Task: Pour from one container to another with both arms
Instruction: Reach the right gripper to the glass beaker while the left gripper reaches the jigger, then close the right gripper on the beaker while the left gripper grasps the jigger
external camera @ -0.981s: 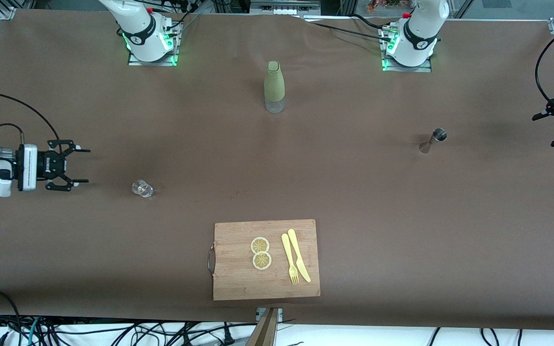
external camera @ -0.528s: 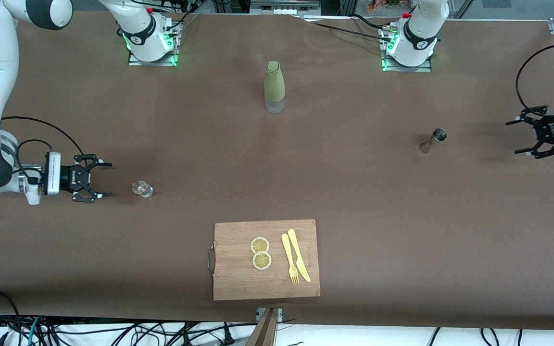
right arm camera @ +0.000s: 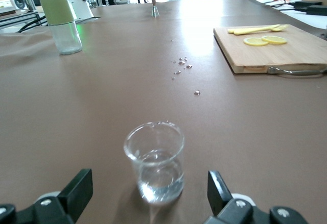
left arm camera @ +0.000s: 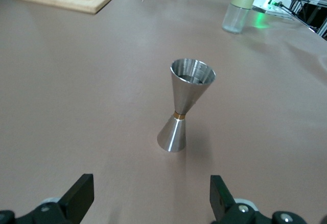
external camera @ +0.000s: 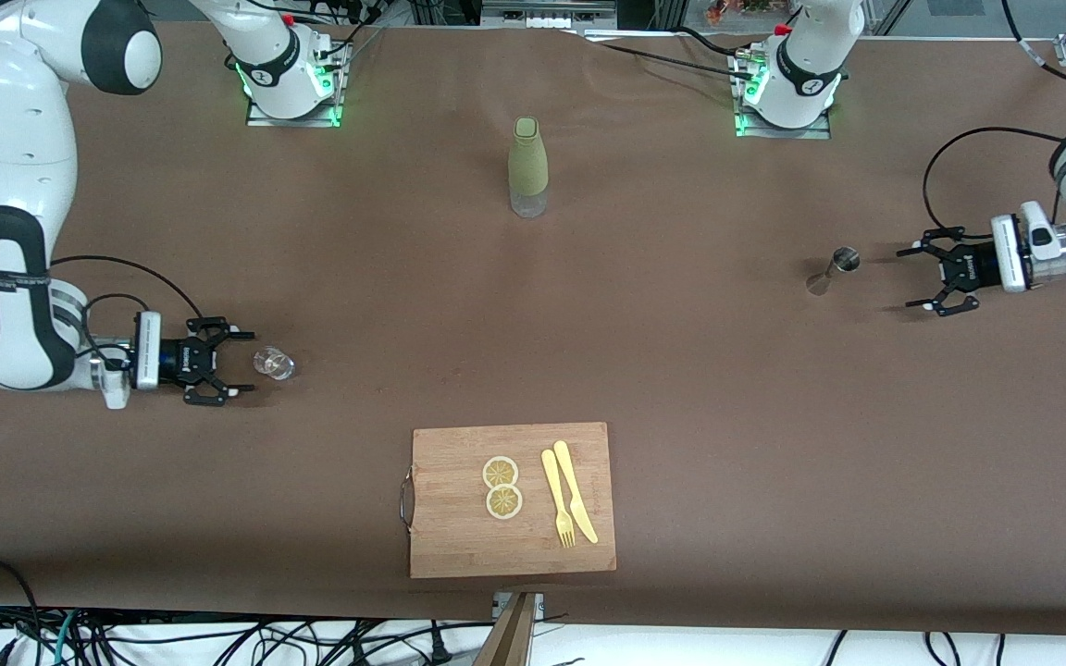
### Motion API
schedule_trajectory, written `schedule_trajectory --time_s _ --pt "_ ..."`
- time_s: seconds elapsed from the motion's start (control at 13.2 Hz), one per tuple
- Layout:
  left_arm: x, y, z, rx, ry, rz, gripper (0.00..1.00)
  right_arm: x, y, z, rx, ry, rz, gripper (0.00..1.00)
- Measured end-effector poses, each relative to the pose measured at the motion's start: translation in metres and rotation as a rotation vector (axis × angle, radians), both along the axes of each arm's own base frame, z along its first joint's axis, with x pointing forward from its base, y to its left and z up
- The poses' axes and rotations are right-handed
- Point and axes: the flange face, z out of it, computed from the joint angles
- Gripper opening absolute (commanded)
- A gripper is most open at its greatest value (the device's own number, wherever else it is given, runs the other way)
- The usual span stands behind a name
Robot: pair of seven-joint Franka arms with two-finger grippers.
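R gripper (external camera: 239, 363) low at the right arm's end of table, fingers spread, just beside glass beaker (external camera: 274, 363), not touching. L gripper (external camera: 920, 276) spread, near steel jigger (external camera: 832, 270), which stands upright toward the left arm's end. Green bottle (external camera: 527, 166) upright mid-table, nearer the bases.

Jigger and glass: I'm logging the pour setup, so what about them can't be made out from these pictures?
- Jigger: left wrist view looks into its bowl at a slant, so the very bottom is hidden; front view shows it too small.
- Glass: liquid level unclear through the clear wall in the right wrist view; tiny in front view.
- Bottle: top cut off by the right wrist view's edge.
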Motion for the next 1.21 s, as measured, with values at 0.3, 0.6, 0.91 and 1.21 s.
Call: schedule_trajectory --time_s 0.3,0.6,0.91,1.21 --pt "-0.009 -0.028 -0.038 -0.172 -0.096 -0.034 1.0 0.004 0.022 -0.022 0.026 0.009 0.03 1.0" --pt "-0.012 -0.043 -0.05 -0.25 -0.088 -0.046 1.0 -0.001 0.028 -0.035 0.049 0.021 0.033 0.64" --pt "-0.005 -0.066 -0.065 -0.295 -0.115 -0.058 1.0 0.0 0.029 -0.035 0.057 0.021 0.034 0.34" --pt "0.003 -0.082 -0.067 -0.315 -0.125 -0.101 1.0 0.0 0.03 -0.035 0.062 0.022 0.032 0.34"
